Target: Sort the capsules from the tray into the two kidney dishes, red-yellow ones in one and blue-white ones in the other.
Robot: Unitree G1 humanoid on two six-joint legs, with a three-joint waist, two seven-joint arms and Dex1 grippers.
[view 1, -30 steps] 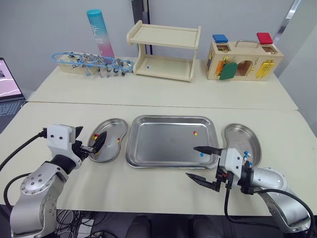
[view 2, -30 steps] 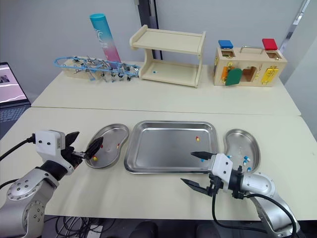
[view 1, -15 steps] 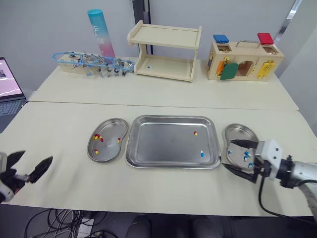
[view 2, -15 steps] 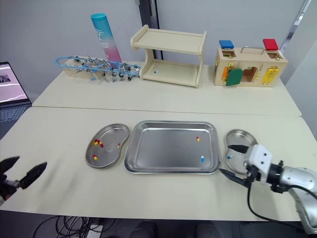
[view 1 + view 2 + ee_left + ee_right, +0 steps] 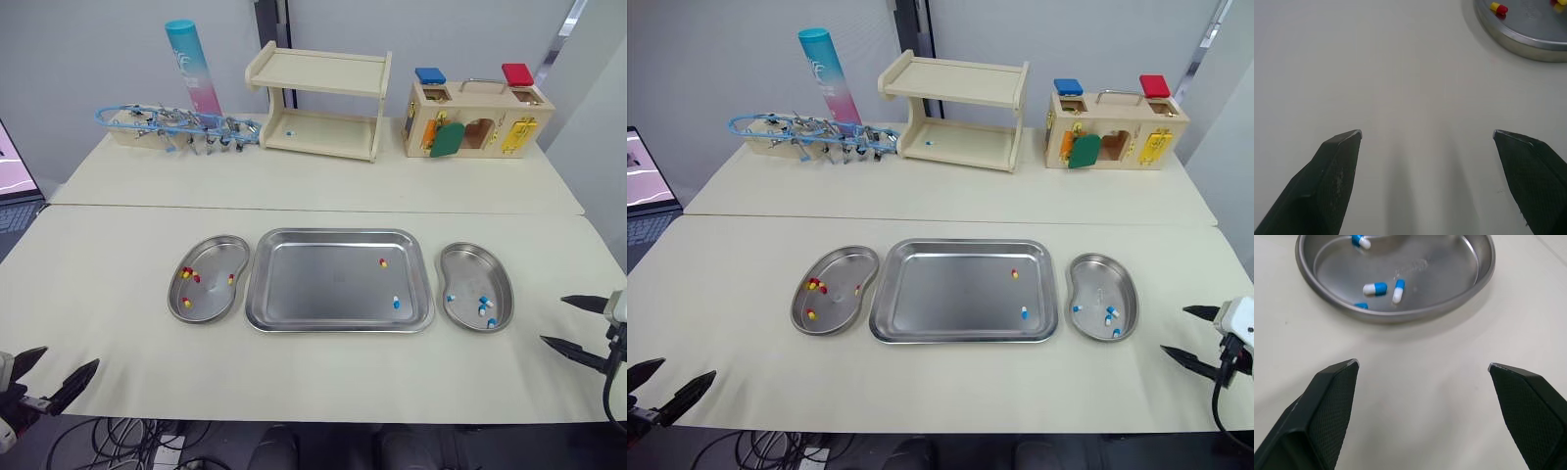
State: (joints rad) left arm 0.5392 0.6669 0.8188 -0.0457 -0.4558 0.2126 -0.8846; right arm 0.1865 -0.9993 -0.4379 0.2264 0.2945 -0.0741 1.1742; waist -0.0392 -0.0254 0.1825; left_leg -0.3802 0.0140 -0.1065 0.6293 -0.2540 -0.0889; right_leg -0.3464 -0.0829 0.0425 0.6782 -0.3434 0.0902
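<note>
The steel tray [image 5: 294,318] lies mid-table holding a red-yellow capsule [image 5: 383,262] and a blue-white capsule [image 5: 396,303]. To its left, the left kidney dish [image 5: 227,245] holds several red-yellow capsules [image 5: 186,273]. On its right, the right kidney dish [image 5: 458,253] holds several blue-white capsules [image 5: 1375,288]. My left gripper [image 5: 57,375] is open and empty at the table's near left corner, far from the left dish. My right gripper [image 5: 574,324] is open and empty at the near right edge, just right of the right dish.
Along the back of the table stand a rack of blue clips [image 5: 176,125], a teal-pink tube [image 5: 193,69], a wooden shelf [image 5: 318,103] and a wooden latch box [image 5: 475,117]. A laptop [image 5: 15,186] sits off the table's left side.
Both arms have drawn back from the dishes and tray toward the table's near corners, staying open and empty. The camera view has also shifted slightly.
</note>
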